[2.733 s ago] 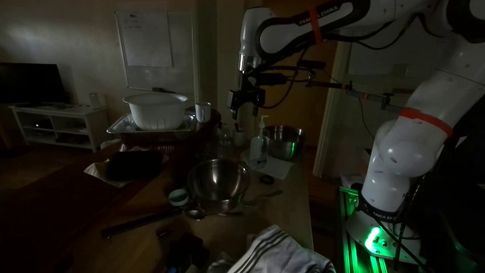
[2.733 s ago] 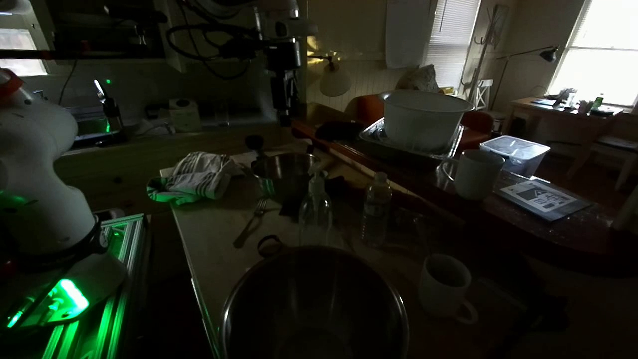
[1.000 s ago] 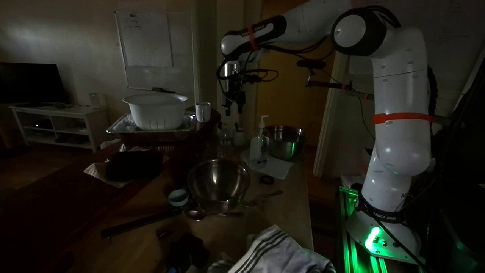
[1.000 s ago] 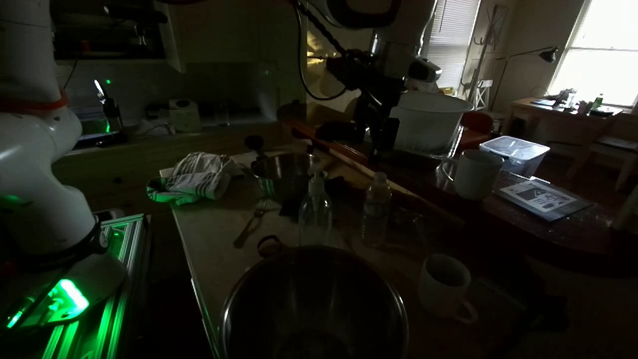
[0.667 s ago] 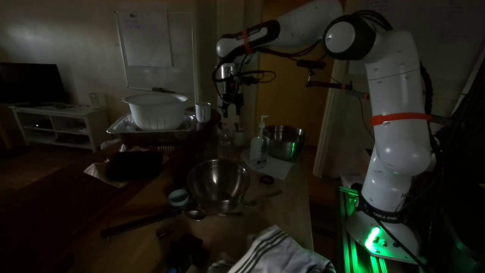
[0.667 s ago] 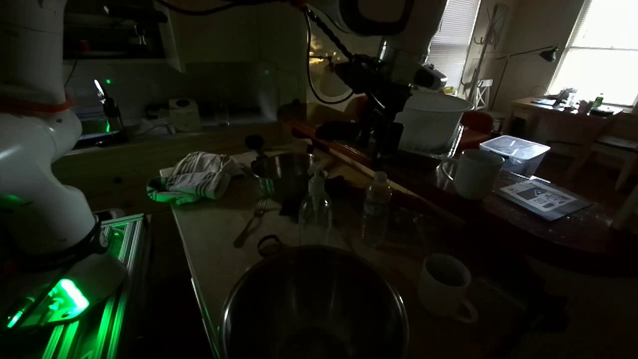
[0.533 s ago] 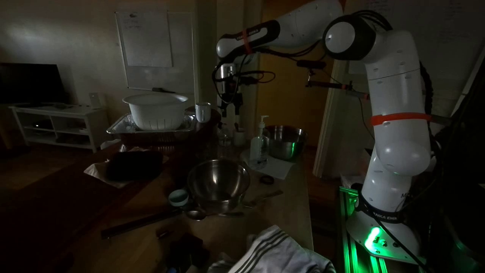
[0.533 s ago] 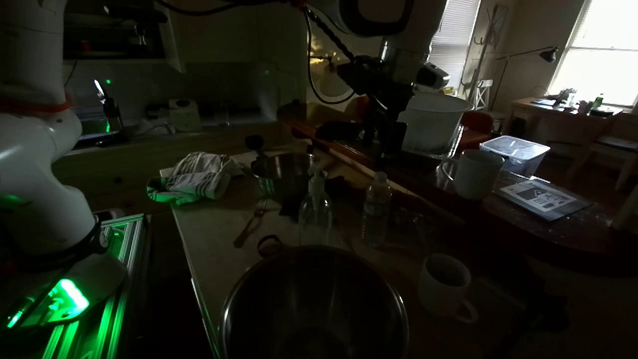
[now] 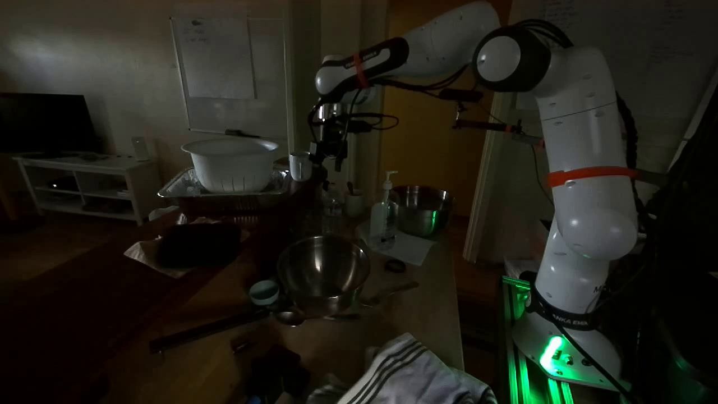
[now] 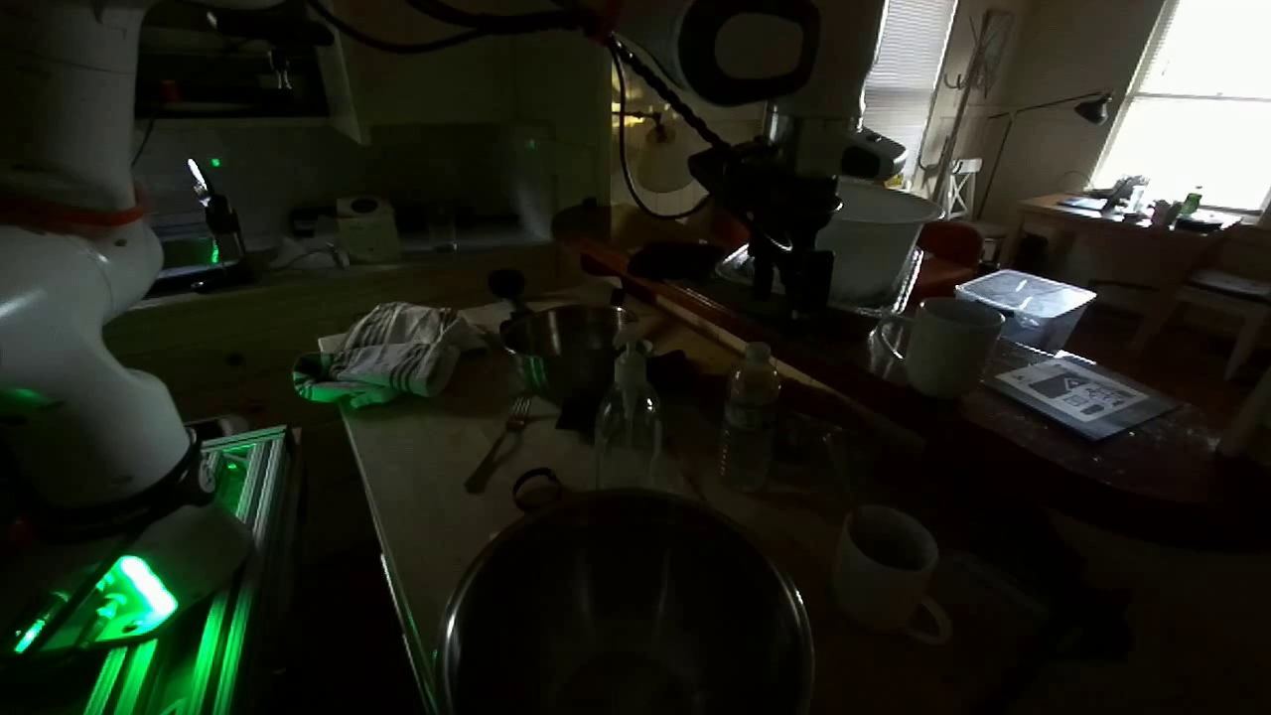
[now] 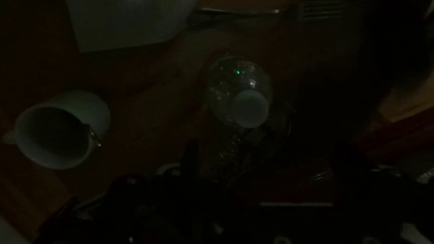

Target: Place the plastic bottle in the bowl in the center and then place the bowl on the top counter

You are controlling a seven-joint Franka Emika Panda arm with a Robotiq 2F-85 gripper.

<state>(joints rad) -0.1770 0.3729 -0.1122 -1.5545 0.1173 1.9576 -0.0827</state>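
The plastic bottle (image 10: 751,422) stands upright on the wooden table (image 9: 429,317), outside the bowl (image 9: 325,272) and near a white mug (image 11: 90,107). It is clear and see-through, with sloping shoulders, faint ribs down its lower half and a round pale cap; in the wrist view its top carries white glints and a pinprick of green. The claw (image 10: 787,300) hangs in the air near it, its two dark fingers spread well apart and gripping nothing. The bowl is deep, round and smooth, its steel bright with a soft streak of light inside. A rounded spoon (image 9: 289,318) and a slim fork (image 9: 392,292) lie just beside it. A see-through pump bottle (image 9: 383,221) stands on a flat white sheet (image 9: 416,251) near a larger steel bowl (image 9: 418,220). In an exterior view a soft, creased pale towel (image 9: 415,375) with dark stripes lies bunched, and a smooth white tub (image 9: 230,168) with a wide lip sits in a shiny, crinkled foil tray (image 9: 178,184).
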